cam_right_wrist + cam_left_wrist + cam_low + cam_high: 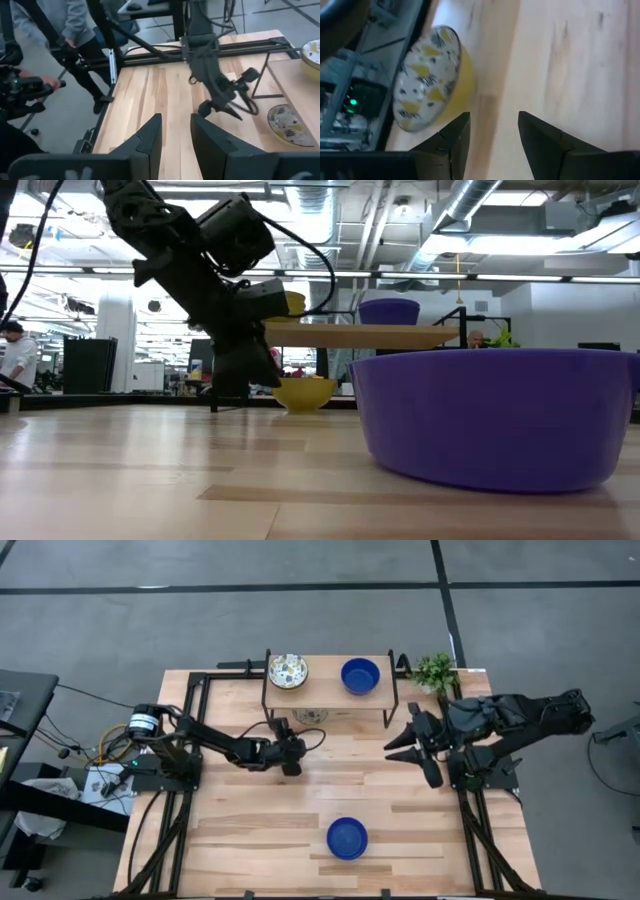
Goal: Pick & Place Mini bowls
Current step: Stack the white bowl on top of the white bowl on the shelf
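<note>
My left gripper (pixel 291 754) hangs open beside a yellow, speckled-white mini bowl (pixel 431 80) under the raised shelf (pixel 330 700); the high view shows that bowl. The shelf carries a floral bowl (pixel 288 671) and a blue bowl (pixel 360 676). Another empty blue bowl (pixel 346 838) sits on the table's near side. My right gripper (pixel 425 745) waits, fingers apart, holding nothing.

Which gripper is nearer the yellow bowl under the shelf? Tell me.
Left. The left gripper hangs just beside the yellow bowl, while the right gripper waits across the table.
</note>
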Robot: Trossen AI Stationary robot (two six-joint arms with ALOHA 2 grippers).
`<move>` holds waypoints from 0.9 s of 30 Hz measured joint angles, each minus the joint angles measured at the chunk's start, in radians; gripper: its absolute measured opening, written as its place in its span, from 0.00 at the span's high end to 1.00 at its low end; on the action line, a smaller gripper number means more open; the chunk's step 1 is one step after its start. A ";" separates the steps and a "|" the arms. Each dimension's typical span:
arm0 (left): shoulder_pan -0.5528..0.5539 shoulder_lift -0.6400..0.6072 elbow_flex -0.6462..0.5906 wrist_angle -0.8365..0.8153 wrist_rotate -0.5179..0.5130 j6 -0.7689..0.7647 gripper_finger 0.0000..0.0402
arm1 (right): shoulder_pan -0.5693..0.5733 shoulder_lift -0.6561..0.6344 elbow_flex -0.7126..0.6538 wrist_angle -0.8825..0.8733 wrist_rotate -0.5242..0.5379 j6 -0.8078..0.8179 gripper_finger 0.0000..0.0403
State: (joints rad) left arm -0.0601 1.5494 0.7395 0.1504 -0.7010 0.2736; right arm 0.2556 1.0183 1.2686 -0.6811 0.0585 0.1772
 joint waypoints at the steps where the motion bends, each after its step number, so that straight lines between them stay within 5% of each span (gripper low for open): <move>1: 0.007 0.000 0.000 0.015 0.010 0.027 0.59 | 0.009 0.000 0.000 -0.001 0.002 0.000 0.77; 7: 0.047 0.000 0.000 0.049 0.234 0.207 0.59 | 0.067 0.000 0.000 -0.001 0.020 -0.001 0.77; 27: 0.080 0.000 0.000 0.106 0.103 0.403 0.59 | 0.170 0.000 0.000 -0.010 0.022 -0.001 0.77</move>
State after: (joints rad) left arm 0.0198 1.5490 0.7395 0.2568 -0.5983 0.6766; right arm 0.4259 1.0183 1.2686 -0.6914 0.0802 0.1761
